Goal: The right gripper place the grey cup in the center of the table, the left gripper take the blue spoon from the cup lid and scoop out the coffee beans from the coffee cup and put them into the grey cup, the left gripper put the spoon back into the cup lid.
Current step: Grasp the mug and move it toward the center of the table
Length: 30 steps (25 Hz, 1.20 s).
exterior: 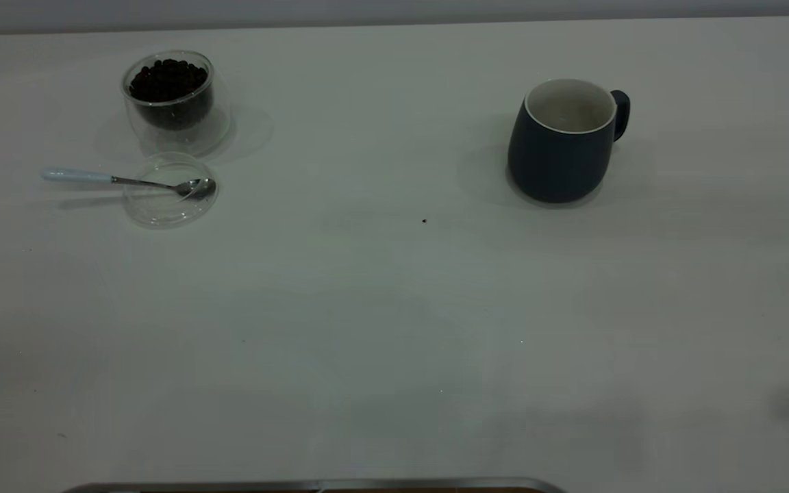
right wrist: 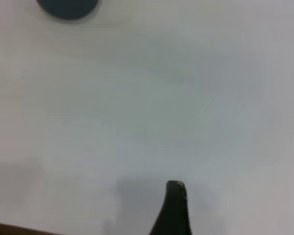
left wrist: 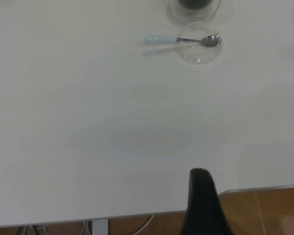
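No readable text, label, brand, number or sign anywhere I look. The grey cup (exterior: 562, 147), the coffee cup (exterior: 174, 103), the blue spoon (exterior: 120, 180) and the bench (exterior: 394, 308) all show plain, unmarked surfaces.

Blue spoon (exterior: 127, 181) rests across cup lid (exterior: 170, 190).

Little of the robot's body shows: the left pincer (left wrist: 202, 198) appears in its own wrist view as a single dark, nearly black piece, narrow and rounded at the tip and widening toward its base, with a smooth matte surface. The right pincer (right wrist: 173, 205) looks much the same in its wrist view, a black tapering finger with a small rounded tip and a faint sheen along one edge. No cables, screws or markings can be made out on either.
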Each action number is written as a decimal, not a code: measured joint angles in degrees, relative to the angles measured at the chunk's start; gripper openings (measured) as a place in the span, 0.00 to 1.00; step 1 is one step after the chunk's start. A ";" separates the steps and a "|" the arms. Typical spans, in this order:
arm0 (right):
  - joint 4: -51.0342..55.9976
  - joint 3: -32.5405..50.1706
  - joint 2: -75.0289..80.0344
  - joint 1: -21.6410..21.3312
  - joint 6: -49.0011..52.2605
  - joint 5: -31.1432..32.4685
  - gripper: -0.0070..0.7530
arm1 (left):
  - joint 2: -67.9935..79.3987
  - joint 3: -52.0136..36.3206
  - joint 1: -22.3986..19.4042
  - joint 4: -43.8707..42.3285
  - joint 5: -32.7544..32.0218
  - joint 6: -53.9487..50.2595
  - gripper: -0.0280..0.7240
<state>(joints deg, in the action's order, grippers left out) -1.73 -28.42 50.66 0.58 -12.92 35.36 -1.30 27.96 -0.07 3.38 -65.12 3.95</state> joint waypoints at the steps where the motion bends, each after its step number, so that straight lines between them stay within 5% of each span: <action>1: -0.05 0.00 2.73 0.00 -1.29 -2.13 0.98 | 0.00 0.00 0.00 0.00 0.00 0.00 0.81; 6: -0.06 -3.26 17.50 0.00 -8.90 -9.91 0.98 | 0.00 0.00 0.00 0.00 0.00 0.00 0.81; 20: 0.54 -26.35 51.28 0.16 -22.51 -10.80 0.94 | 0.00 0.00 0.00 0.00 0.00 0.00 0.81; 30: 0.54 -41.44 72.31 5.38 -35.62 -12.29 0.88 | 0.00 0.00 0.00 0.00 0.00 -0.14 0.81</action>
<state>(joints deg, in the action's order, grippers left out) -1.19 -69.87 122.97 5.96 -48.54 23.07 -1.30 27.96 -0.07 3.38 -65.12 3.82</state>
